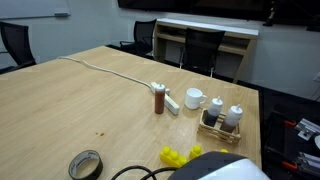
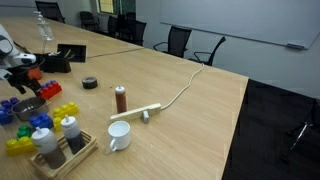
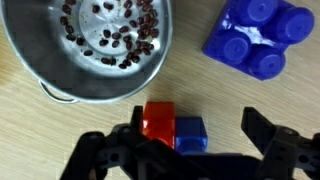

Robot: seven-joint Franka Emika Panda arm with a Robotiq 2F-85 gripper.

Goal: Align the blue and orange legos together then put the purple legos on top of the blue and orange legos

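Orange brick [image 3: 158,120] touching blue brick [image 3: 186,127] (lower edges hidden), hand [image 3: 196,138] spread wide, metal bowl [image 3: 60,72] cropped

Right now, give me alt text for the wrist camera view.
The open gripper straddles a red-orange brick and a blue brick side by side on the wooden table. Above them are a metal bowl of dark beans and, to the right, a purple lego block.

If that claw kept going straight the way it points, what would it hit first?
Probably the red-orange studded plastic brick and the blue studded plastic brick right beside it, both lying between the fingers of the open gripper in the wrist view. How far off they are is unclear.
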